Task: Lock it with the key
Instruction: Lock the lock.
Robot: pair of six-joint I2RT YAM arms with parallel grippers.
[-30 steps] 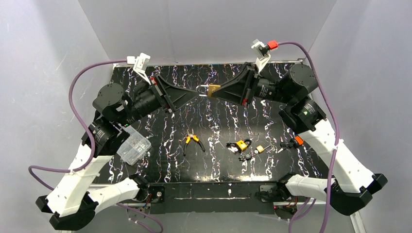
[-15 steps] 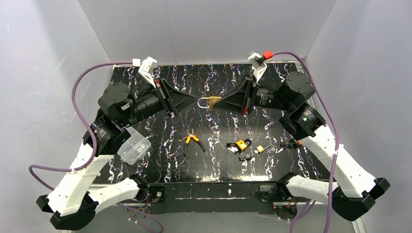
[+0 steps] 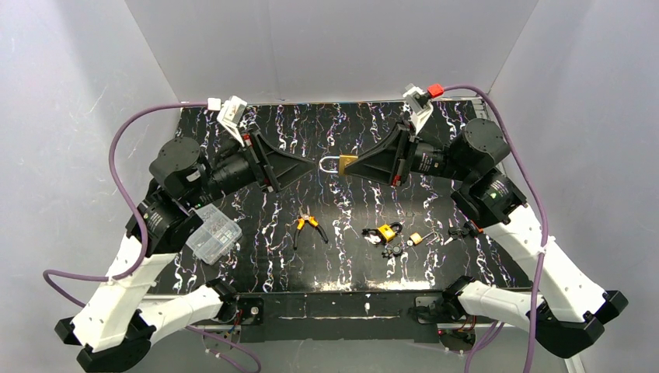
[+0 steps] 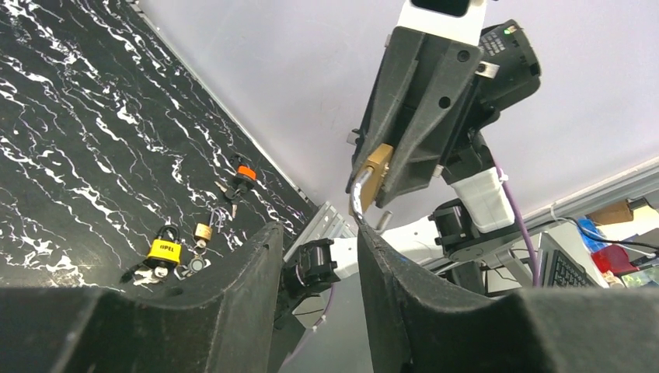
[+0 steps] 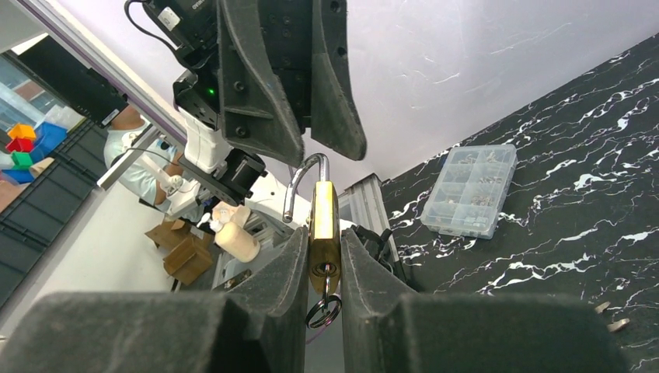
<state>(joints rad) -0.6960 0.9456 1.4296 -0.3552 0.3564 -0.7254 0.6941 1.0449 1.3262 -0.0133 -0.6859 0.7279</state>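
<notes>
- Brass padlock [image 3: 346, 164] hangs in the air over the black marbled table [image 3: 256, 264], toward its 12 o'clock, between the tips of the two arms.
- Right arm [image 3: 474, 148] reaches in from 3 o'clock. Its jaws are clamped on the flat faces of the lock's body, with the shackle pointing at the other arm.
- Left arm [image 3: 183, 163] comes in from 9 o'clock. Its jaws stand narrowly apart and hold nothing, their tips just beside the shackle.
- Clear compartment box [image 3: 214, 233] lies at 8 o'clock, pliers [image 3: 311, 225] near 6, and a yellow padlock [image 3: 385, 231] at 5.
- Shackle [image 5: 303, 175]: one leg sits in the body and the other looks free, so the lock is probably unlatched.
- Key ring [image 5: 322, 312] dangles under the body. I cannot tell whether a key sits in the cylinder.
- Handling, as I judge it: the lock is dense, rigid and smooth-sided, so it will slip if pinched on its edges. Keep the hold on the broad faces, push the shackle's crown home, and take the key by its bow.
</notes>
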